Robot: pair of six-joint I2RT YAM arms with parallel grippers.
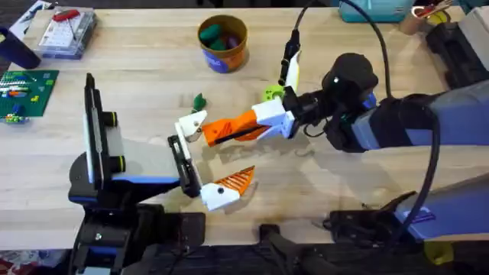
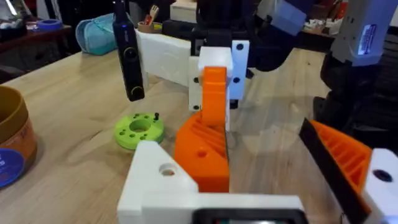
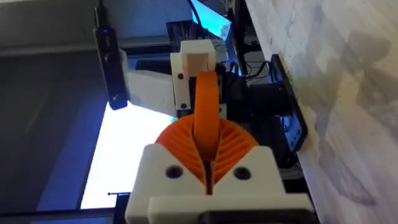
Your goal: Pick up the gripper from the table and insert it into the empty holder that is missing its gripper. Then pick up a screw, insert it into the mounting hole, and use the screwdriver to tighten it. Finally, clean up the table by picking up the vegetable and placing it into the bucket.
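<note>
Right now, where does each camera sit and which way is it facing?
Overhead: above the arm bases, looking down and forward at the table; both arms show, right pincer shut and empty.
Left wrist: low on the left arm, facing the right pincer head-on; left pincer at bottom.
Right wrist: on the right arm, looking along the gripper; own pads at bottom.
Shared: all three show the gripper.

No lettering can be read; the blue label on the bucket [image 1: 222, 42] is illegible.
</note>
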